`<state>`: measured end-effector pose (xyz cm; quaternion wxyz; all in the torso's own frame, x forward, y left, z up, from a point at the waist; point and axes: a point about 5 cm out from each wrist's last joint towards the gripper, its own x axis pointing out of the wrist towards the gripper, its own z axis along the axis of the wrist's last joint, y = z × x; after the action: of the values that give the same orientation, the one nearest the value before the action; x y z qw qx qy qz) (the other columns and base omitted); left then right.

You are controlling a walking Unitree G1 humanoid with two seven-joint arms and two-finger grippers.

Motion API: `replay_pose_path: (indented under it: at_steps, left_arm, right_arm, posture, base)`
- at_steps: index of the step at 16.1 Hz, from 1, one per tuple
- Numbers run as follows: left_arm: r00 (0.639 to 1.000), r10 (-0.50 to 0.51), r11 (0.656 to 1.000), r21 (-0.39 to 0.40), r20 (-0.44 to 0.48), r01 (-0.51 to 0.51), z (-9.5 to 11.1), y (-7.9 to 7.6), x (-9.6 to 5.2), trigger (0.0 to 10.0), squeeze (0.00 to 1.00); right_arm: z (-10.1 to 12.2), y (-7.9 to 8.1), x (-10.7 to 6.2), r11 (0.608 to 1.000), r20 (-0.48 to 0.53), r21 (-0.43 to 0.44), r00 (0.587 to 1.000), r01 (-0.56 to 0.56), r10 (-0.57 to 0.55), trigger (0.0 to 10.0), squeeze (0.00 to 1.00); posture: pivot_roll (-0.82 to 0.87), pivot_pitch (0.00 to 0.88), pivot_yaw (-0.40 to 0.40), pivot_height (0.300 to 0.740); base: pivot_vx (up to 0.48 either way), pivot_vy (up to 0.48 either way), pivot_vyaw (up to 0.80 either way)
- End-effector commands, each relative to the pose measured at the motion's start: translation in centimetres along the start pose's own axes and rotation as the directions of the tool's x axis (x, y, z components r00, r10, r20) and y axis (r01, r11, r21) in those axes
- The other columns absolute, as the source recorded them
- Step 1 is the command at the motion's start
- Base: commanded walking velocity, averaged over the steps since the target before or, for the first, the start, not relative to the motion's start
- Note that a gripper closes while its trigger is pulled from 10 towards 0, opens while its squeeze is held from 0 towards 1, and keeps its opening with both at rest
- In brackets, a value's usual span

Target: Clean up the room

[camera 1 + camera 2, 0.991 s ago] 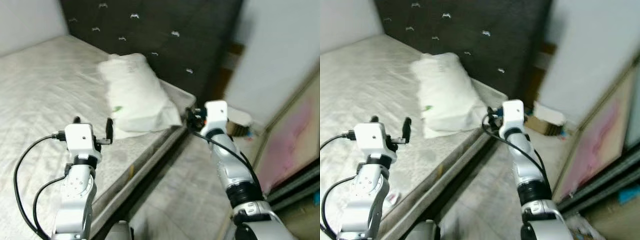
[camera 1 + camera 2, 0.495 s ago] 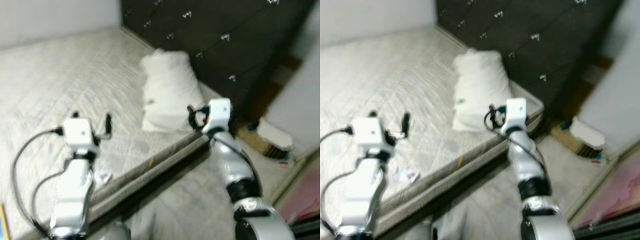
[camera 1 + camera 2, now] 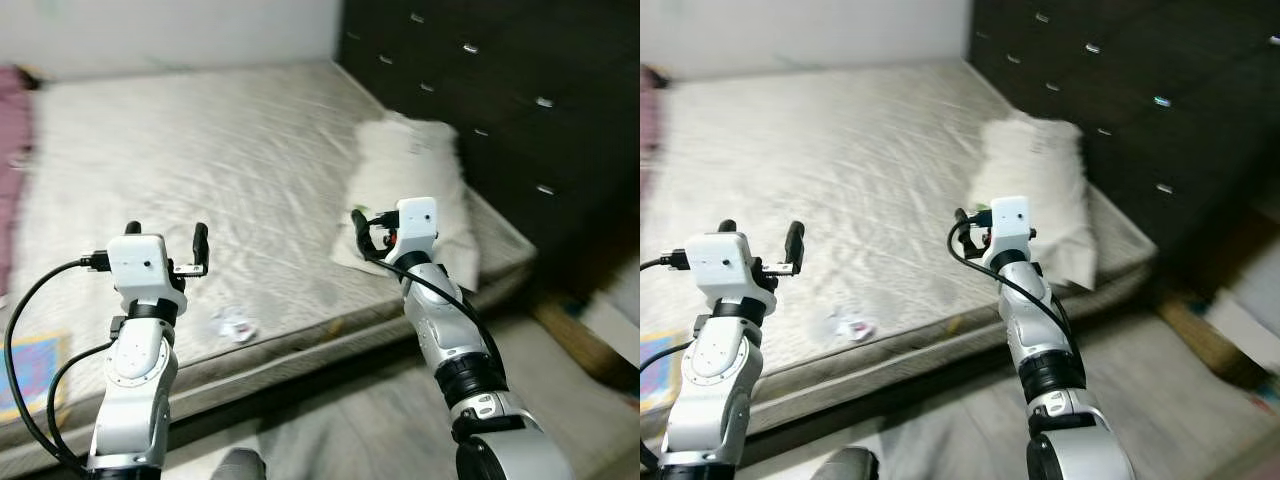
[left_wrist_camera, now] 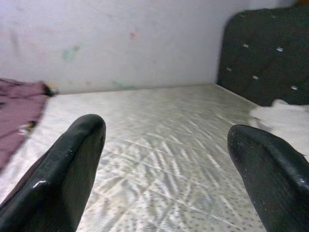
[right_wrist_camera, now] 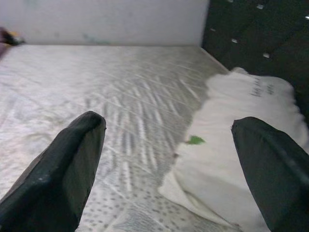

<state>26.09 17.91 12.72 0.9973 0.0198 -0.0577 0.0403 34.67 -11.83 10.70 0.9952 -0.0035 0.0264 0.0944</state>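
Note:
A bare quilted mattress (image 3: 230, 170) lies in front of me, with a white pillow (image 3: 415, 185) at its right end against the dark tufted headboard (image 3: 500, 70). A small crumpled wrapper (image 3: 235, 325) sits near the mattress's front edge, between my two arms. My left gripper (image 3: 167, 240) is held up over the front left of the bed, open and empty. My right gripper (image 3: 372, 228) hovers open by the pillow's near edge. The pillow (image 5: 241, 145) carries a small green scrap (image 5: 195, 140).
A purple cloth (image 4: 19, 106) lies at the bed's far left by the pale wall (image 4: 120, 38). A blue and yellow flat item (image 3: 25, 370) sits at the bed's front left corner. Grey floor (image 3: 350, 430) runs along the bed; a brown object (image 3: 575, 340) lies at right.
The whole picture has swung left, so more of the mattress and less of the right-hand floor shows. Both arms stay raised with open fingers; the wrapper is still in view.

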Motion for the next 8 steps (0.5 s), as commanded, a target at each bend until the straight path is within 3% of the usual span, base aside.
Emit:
replay_pose_path:
  at_steps: [1, 7, 8]
  left_arm:
    - [1.000, -0.010, 1.000, -0.012, -0.008, 0.010, -0.08, -0.42, -0.03, 10.0, 0.00]
    - [1.000, -0.013, 0.999, -0.029, -0.007, 0.013, -0.05, -0.37, -0.07, 10.0, 0.00]
    - [1.000, -0.015, 0.999, -0.031, -0.005, 0.015, 0.00, -0.35, -0.11, 10.0, 0.00]
  right_arm:
    - [0.19, -0.89, -0.02, 1.000, 0.006, 0.003, 1.000, 0.020, -0.020, 10.0, 0.00]
    - [0.22, -0.72, 0.07, 1.000, 0.010, 0.012, 1.000, 0.011, -0.011, 10.0, 0.00]
    - [0.30, -0.66, 0.10, 0.999, 0.018, 0.034, 1.000, 0.011, -0.011, 10.0, 0.00]
  posture:
    - [0.15, 0.000, -0.090, 0.740]
    - [0.15, 0.000, -0.101, 0.740]
    - [0.16, 0.000, -0.102, 0.740]
  base:
    - [0.000, 0.000, 0.80]
    - [0.000, 0.000, 0.79]
    - [0.000, 0.000, 0.00]
